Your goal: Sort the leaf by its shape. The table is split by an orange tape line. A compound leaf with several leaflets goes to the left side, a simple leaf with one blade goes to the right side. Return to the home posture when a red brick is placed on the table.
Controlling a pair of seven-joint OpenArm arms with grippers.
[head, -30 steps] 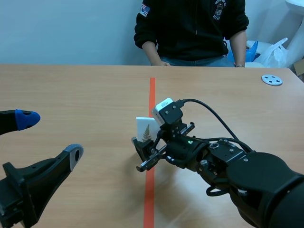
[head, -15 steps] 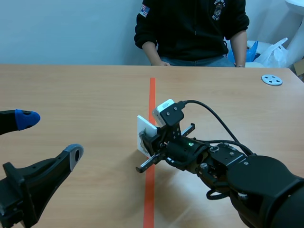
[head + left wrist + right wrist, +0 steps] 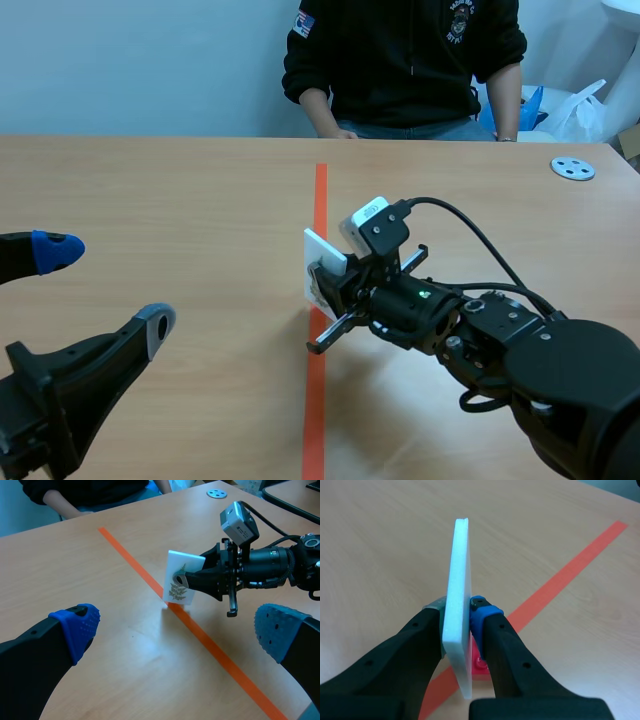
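At the orange tape line point(image 3: 220, 657), right gripper point(image 3: 322, 285) clenched on white card point(image 3: 189, 562); fern print point(image 3: 176, 589) shown by left wrist view, only its edge by right; left gripper point(image 3: 176, 627) splayed

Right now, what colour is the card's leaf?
Green, on the white card; left wrist view.

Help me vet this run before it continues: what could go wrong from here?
1. The right gripper pinches the leaf card with just its pad tips, so the card could pivot or slip out.
2. The card hangs over the orange tape line. Released here, its fern-like compound leaf might land astride the line rather than on the left side.
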